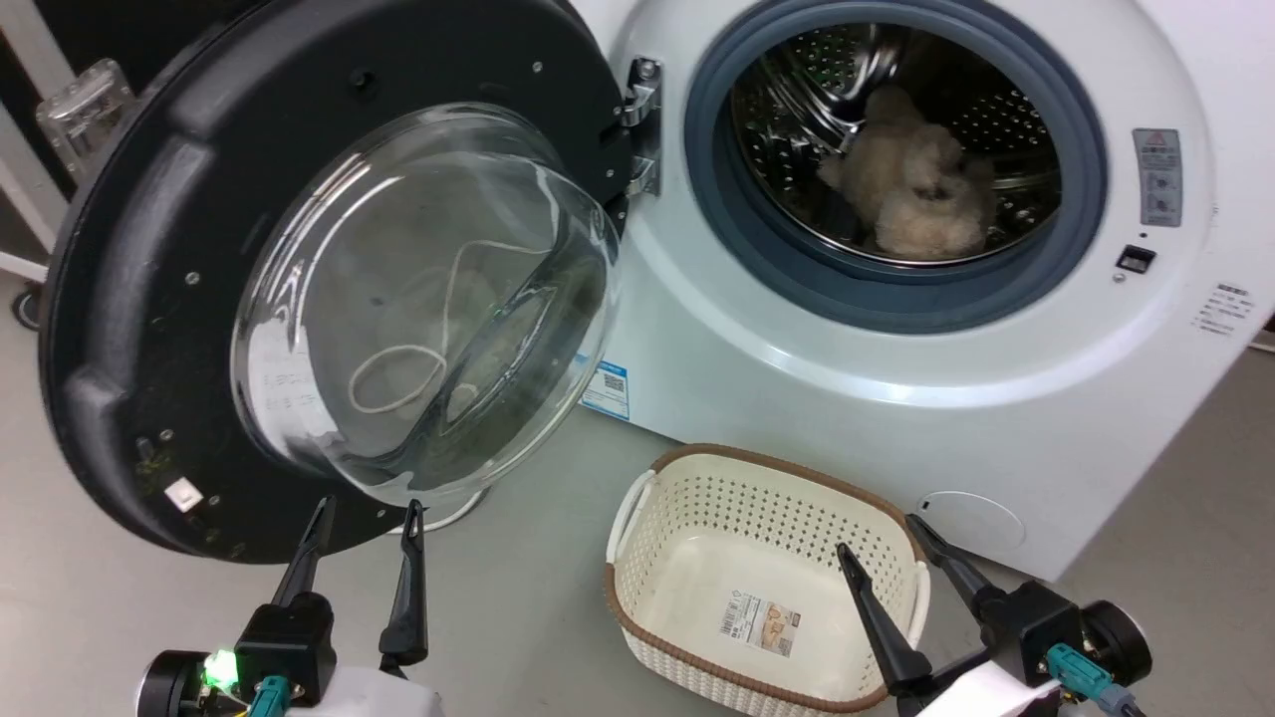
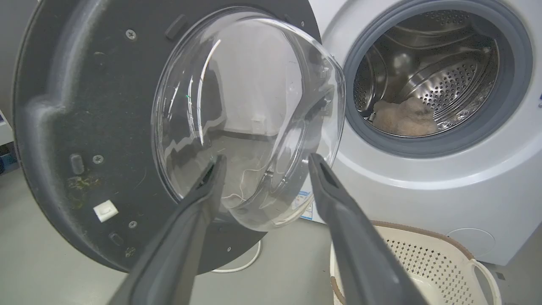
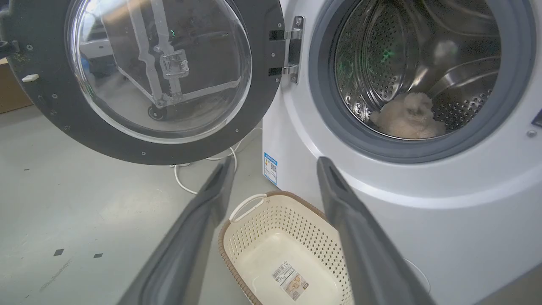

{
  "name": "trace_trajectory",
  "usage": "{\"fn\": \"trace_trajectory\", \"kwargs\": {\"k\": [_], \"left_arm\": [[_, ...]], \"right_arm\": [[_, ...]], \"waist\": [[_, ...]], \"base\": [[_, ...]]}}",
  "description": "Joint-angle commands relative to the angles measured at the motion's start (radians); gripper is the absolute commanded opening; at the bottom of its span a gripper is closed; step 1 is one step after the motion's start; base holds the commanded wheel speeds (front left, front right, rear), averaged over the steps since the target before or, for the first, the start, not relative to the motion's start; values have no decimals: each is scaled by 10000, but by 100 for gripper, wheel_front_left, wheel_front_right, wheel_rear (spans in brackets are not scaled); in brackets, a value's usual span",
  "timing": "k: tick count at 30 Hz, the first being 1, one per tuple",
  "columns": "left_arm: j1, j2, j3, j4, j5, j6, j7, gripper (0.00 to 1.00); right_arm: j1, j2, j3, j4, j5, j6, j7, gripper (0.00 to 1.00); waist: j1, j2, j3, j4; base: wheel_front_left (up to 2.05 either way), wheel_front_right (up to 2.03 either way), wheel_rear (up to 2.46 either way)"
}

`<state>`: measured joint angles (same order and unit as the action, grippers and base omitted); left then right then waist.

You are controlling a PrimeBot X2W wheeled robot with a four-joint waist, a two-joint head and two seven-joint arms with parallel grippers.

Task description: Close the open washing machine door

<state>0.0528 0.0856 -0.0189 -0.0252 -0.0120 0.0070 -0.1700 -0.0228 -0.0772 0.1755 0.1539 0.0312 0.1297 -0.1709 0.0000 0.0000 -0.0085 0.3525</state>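
The washing machine door [image 1: 129, 299] stands swung wide open to the left, its clear glass bowl [image 1: 428, 299] bulging toward me and its metal hinge [image 1: 642, 124] on the right. The white washing machine [image 1: 797, 339] shows its steel drum with a beige fluffy item [image 1: 911, 189] inside. My left gripper [image 1: 369, 513] is open just below the door's lower rim, fingers pointing forward at the glass bowl [image 2: 250, 118]. My right gripper [image 1: 882, 533] is open over the basket's right end. The door [image 3: 55, 97] and hinge [image 3: 292, 51] also show in the right wrist view.
A cream plastic laundry basket [image 1: 697, 488] with a brown rim stands on the grey floor before the washer, with just a label inside. A white cable [image 3: 186, 186] lies on the floor under the door. A blue sticker [image 1: 606, 390] and a round flap [image 1: 971, 518] sit low on the washer.
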Motion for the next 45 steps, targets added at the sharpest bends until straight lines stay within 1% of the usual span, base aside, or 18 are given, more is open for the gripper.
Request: {"fn": "trace_trajectory", "kwargs": {"k": [1, 20, 21, 22, 23, 27, 29, 32, 33, 36, 38, 42, 45], "left_arm": [[142, 60, 7, -7, -72, 36, -123, 100], [247, 87, 71, -27, -185, -6, -562, 100], [247, 83, 78, -19, -218, -33, -582, 70], [245, 83, 75, -10, -240, -71, -603, 3], [240, 87, 67, -6, -248, -107, -624, 0], [135, 67, 170, -124, -433, -224, -708, 0], [1, 36, 402, -330, -709, -307, -750, 0], [-377, 57, 940, -665, -1302, -587, -813, 0], [-991, 429, 1604, -846, -1838, -879, -875, 0], [-1742, 758, 2552, -700, -2978, -1053, -914, 0], [-2334, 1150, 3093, -349, -3905, -1155, -656, 0], [-3654, 1891, 3982, 686, -5980, -1254, 609, 0], [-4586, 2395, 4611, 1742, -7307, -1193, 1711, 0]], "right_arm": [[-170, -55, 80, 62, 68, 7, -117, 100], [-240, -82, 550, 474, 174, 8, -554, 100], [-237, -83, 566, 489, 178, 9, -574, 100], [-231, -86, 582, 506, 182, 9, -595, 100], [-223, -90, 597, 522, 185, 9, -616, 100], [-120, -105, 583, 555, 187, 9, -699, 100], [-21, -98, 536, 551, 167, 9, -741, 100], [144, -84, 425, 506, 97, 9, -803, 100], [260, -81, 323, 438, -14, 10, -865, 100], [228, -109, 320, 414, -104, 10, -908, 100], [169, -137, 336, 402, -129, 10, -908, 100], [-18, -220, 368, 376, -157, 10, -908, 100], [-186, -281, 420, 367, -155, 10, -908, 100]], "waist": [[0, 0, -4, 69], [0, 0, 8, 954], [0, 0, 9, 996], [0, 0, 9, 1037], [0, 0, 8, 1079], [0, 0, 14, 1254], [0, 0, 12, 1342], [0, 0, 85, 1449], [0, 0, 264, 1434], [0, 0, 482, 1178], [0, 0, 629, 943], [0, 0, 941, 532], [0, 0, 1161, 260]], "base": [[0, 0, 0], [0, 0, 0], [0, 0, 0], [0, 0, 0], [0, 0, 0], [0, 0, 0], [0, 0, 0], [0, 0, 0], [0, 0, 0], [0, 0, 0], [0, 0, 0], [0, 0, 0], [0, 0, 0]]}}
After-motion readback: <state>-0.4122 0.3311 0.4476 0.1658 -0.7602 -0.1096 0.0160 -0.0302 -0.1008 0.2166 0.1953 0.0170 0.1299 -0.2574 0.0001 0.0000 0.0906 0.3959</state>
